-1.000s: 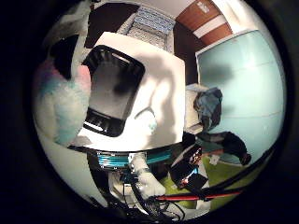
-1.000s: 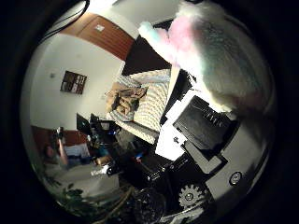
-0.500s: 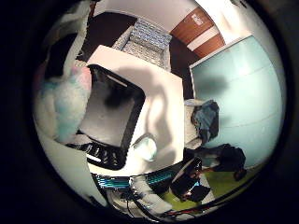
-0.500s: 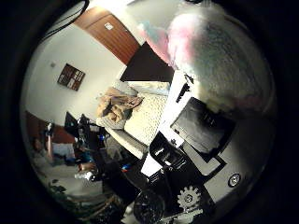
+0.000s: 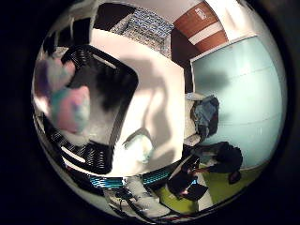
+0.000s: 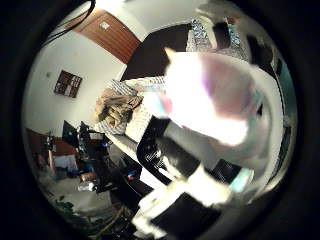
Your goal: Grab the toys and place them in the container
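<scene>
A fluffy pink, white and teal plush toy [image 6: 215,95] fills much of the right thumb side palm view, close to the palm and above the black slatted container [image 6: 180,160]. In the right little finger side palm view the toy [image 5: 66,94] lies over the open top of the container [image 5: 108,112], which stands on a white table [image 5: 169,84]. A small white and teal toy [image 5: 139,142] lies on the table beside the container.
Beyond the table are a patterned sofa or armchair [image 6: 135,100] with a brown heap on it, a dark wooden door [image 5: 202,19], a pale teal wall panel [image 5: 239,80] and clutter on the floor [image 5: 211,155].
The hand has come closer over the container, which now fills more of the view. The plush toy has shifted from the edge of the views towards the container's opening.
</scene>
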{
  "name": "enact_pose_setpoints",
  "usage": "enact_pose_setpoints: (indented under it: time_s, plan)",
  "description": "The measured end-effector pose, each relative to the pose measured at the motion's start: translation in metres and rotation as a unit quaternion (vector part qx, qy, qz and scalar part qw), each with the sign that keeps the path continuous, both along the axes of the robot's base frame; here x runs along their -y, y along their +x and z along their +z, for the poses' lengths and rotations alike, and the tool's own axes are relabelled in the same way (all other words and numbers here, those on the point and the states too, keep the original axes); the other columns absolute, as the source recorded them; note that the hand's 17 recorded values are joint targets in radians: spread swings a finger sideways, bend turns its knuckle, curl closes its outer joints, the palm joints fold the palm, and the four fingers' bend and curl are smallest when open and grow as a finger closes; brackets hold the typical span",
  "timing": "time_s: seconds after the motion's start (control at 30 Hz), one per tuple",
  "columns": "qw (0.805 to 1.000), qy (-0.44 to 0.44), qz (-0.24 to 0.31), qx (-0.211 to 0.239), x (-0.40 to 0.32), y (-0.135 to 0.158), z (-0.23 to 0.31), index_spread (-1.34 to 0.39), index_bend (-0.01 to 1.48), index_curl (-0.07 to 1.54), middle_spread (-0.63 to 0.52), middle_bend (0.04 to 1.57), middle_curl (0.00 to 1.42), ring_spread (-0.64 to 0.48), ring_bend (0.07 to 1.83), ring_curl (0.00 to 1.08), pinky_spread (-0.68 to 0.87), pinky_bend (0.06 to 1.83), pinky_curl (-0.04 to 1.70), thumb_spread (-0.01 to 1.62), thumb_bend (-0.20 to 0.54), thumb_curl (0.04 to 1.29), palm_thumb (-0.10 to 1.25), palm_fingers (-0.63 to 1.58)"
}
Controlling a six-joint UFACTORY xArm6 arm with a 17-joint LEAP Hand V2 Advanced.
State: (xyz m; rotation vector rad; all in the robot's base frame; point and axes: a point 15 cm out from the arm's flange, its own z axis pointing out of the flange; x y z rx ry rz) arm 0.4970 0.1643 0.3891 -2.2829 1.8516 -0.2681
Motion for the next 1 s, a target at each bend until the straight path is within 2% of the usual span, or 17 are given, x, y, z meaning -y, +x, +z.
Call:
enact_pose_setpoints:
  time_s: [0.07, 0.17, 0.3, 0.63, 1.0]
  plan:
    - [1.0, 0.0, 0.002, 0.002, 0.001, -0.002, 0.004, -0.48, 0.3, 0.54, -0.03, 0.38, 0.5, 0.12, 0.66, 0.43, 0.37, 0.68, 0.81, 1.17, -0.024, 0.34, 0.44, 0.08]
    - [1.0, 0.002, 0.003, 0.007, 0.003, -0.007, 0.013, -0.47, 0.23, 0.46, 0.0, 0.3, 0.43, 0.18, 0.59, 0.37, 0.52, 0.64, 0.72, 1.16, -0.021, 0.33, 0.43, 0.13]
    - [1.0, 0.002, -0.004, 0.01, 0.018, -0.022, 0.034, -0.44, 0.18, 0.41, 0.01, 0.25, 0.39, 0.2, 0.53, 0.32, 0.59, 0.59, 0.65, 1.17, -0.019, 0.32, 0.45, 0.18]
    - [0.997, -0.015, -0.065, -0.024, 0.112, -0.071, 0.062, -0.33, 0.17, 0.34, 0.04, 0.19, 0.35, 0.22, 0.48, 0.26, 0.6, 0.56, 0.54, 1.17, -0.017, 0.31, 0.46, 0.21]
    - [0.985, -0.029, -0.147, -0.087, 0.226, -0.14, -0.002, -0.31, 0.17, 0.3, 0.04, 0.19, 0.33, 0.22, 0.51, 0.24, 0.58, 0.61, 0.46, 1.18, -0.019, 0.31, 0.47, 0.22]
